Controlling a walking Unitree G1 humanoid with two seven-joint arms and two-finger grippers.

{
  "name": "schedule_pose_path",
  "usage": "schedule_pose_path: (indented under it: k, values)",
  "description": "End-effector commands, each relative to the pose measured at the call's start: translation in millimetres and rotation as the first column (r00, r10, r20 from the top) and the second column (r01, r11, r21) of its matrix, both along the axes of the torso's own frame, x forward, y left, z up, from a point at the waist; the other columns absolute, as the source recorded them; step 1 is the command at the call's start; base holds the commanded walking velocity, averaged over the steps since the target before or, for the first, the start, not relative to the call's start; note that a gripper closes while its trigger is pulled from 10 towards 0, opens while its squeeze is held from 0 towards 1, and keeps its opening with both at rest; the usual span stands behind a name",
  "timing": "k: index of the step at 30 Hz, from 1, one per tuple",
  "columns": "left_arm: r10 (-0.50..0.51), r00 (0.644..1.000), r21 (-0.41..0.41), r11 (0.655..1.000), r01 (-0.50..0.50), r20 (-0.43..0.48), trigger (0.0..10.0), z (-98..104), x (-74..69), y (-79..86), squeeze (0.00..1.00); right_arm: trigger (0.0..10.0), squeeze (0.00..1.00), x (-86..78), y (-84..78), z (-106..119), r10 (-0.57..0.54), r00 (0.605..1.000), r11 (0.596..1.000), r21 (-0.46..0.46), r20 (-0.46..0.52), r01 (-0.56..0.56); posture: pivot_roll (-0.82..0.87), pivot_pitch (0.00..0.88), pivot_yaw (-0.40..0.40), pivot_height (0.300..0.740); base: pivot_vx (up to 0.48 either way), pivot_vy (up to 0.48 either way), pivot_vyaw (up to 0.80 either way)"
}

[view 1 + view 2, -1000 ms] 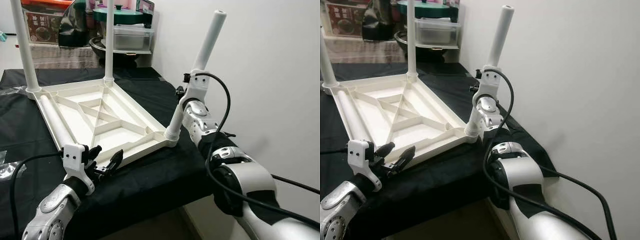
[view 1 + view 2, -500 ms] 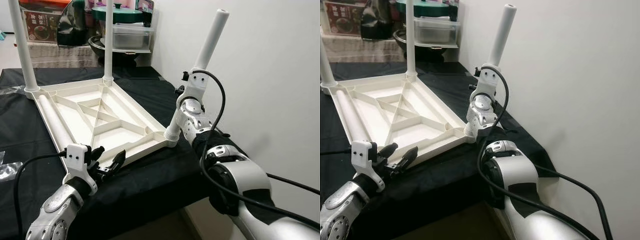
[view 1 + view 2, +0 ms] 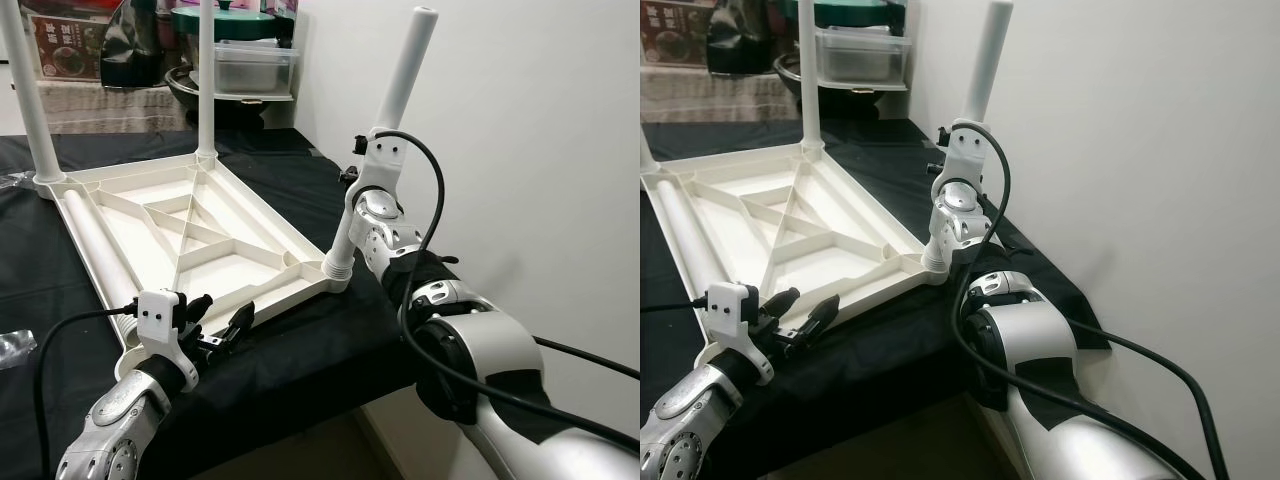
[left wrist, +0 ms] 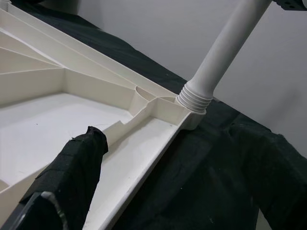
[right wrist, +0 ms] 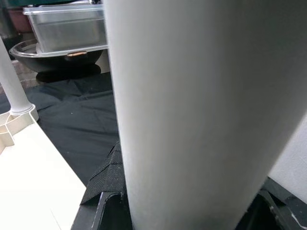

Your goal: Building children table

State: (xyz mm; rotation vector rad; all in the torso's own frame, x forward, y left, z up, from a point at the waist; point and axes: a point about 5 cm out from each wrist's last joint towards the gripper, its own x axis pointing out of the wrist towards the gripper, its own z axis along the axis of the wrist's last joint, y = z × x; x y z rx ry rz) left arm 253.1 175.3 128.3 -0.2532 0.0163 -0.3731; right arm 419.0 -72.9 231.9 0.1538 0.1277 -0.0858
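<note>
So the third leg [image 3: 392, 118] is being gripped mid-shaft by the right gripper [image 3: 372, 172], fingers closed around it, at the near right corner of the upside-down tabletop [image 3: 180, 225]. The leg is leaning toward the right rather than standing straight, and its threaded collar is sitting at the corner socket [image 4: 192, 103], so it's probably still being screwed or seated, not finished.

The left gripper [image 3: 218, 318] is being held just off the near left corner of the tabletop, fingers spread apart with nothing between them.

Further out, two legs [image 3: 24, 90] are already standing upright in the far corners. A fourth leg [image 3: 95, 250] is lying loose along the left edge inside the frame, so that one is left to be fitted, most likely at the near left corner. Roughly halfway-plus, judging by that. Everything is resting on a black cloth [image 3: 290, 360] over the work surface.
</note>
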Motion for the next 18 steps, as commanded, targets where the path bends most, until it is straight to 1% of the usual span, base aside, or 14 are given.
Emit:
schedule_pose_path:
  k: [1,10,11,12,13,18]
  values:
    - [-0.008,1.000,0.009,1.000,0.008,0.007,10.0,-0.3,1.6,-4.9,0.00,10.0,0.00,-9.1,8.2,-41.3,0.060,0.980,0.998,0.007,-0.189,-0.060,0.05,0.000,-0.180,0.740,0.000,0.000,0.00]
    - [-0.010,1.000,0.012,1.000,0.010,0.006,10.0,-0.5,2.4,-5.1,0.00,10.0,0.00,-6.2,4.9,-34.0,0.087,0.983,0.996,-0.020,-0.161,-0.092,0.05,0.000,-0.180,0.740,0.000,0.000,0.00]
    - [-0.011,1.000,0.012,1.000,0.011,0.006,10.0,-0.7,2.6,-5.4,0.00,10.0,0.00,-5.6,5.9,-31.6,0.109,0.983,0.993,-0.032,-0.151,-0.116,0.05,0.000,-0.180,0.740,0.000,0.000,0.00]
    - [-0.011,1.000,0.012,1.000,0.011,0.006,10.0,-0.7,2.6,-5.4,0.00,10.0,0.00,-5.6,5.9,-31.6,0.109,0.983,0.993,-0.032,-0.151,-0.116,0.05,0.000,-0.180,0.740,0.000,0.000,0.00]
    - [-0.013,1.000,0.012,1.000,0.013,0.004,10.0,-1.1,2.5,-5.9,0.00,10.0,0.00,-5.0,6.9,-29.1,0.136,0.980,0.988,-0.053,-0.143,-0.145,0.06,0.000,-0.183,0.740,0.000,0.000,0.00]
    - [-0.013,1.000,0.013,1.000,0.013,0.003,10.0,-1.4,2.3,-6.1,0.00,10.0,0.00,-4.8,5.6,-29.4,0.132,0.980,0.988,-0.055,-0.147,-0.142,0.06,0.000,-0.183,0.740,0.000,0.000,0.00]
